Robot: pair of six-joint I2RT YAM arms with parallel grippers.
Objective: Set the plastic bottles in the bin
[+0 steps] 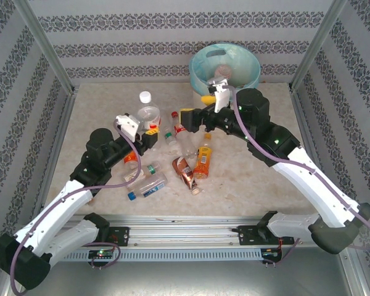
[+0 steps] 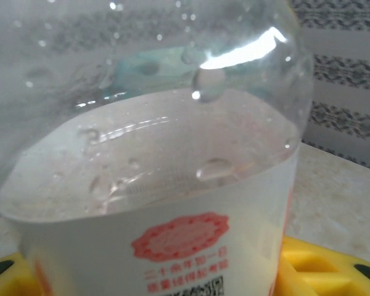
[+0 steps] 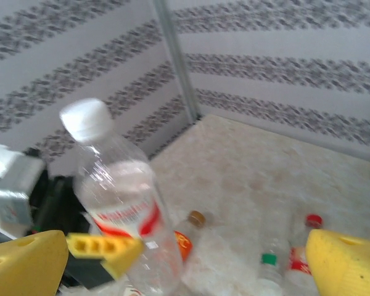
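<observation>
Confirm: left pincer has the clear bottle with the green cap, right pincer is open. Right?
One error: the cap is white, not green, as the right wrist view shows. The rest holds: the left pincer has the clear bottle, and the right pincer is open.

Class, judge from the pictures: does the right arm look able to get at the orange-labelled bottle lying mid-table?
Probably yes. The right gripper is open just beyond the orange-labelled bottle, whose top side is uncovered; only the brown bottle and the clear red-capped one crowd one side.
</observation>
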